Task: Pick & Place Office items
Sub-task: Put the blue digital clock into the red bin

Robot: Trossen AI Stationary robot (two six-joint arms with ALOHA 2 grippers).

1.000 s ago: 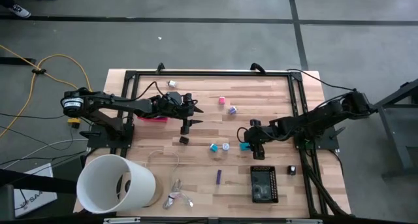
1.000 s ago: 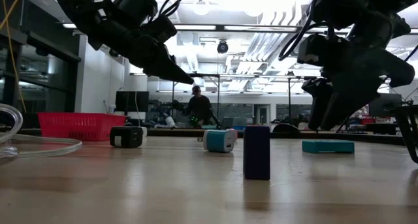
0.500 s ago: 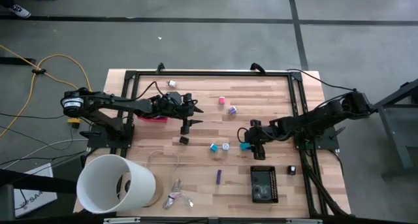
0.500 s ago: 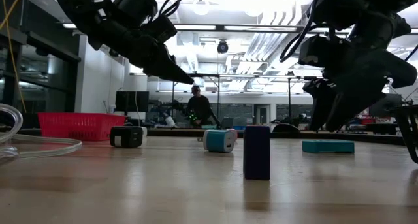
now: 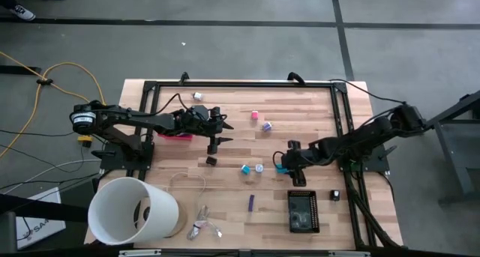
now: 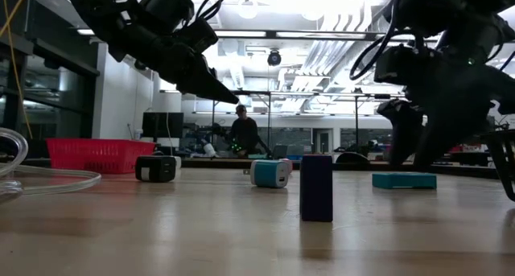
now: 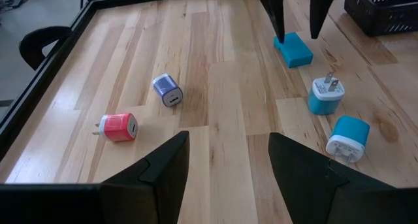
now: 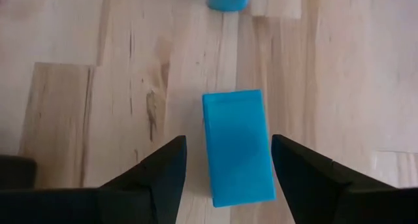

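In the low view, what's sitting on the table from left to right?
Clear tubing → red basket → black block → teal charger → dark purple block → flat teal block, under the right gripper.

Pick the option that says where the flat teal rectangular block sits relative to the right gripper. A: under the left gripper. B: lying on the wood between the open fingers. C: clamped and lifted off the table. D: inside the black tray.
B: the flat teal rectangular block lies on the wooden tabletop, with the right gripper open and a finger on either side.
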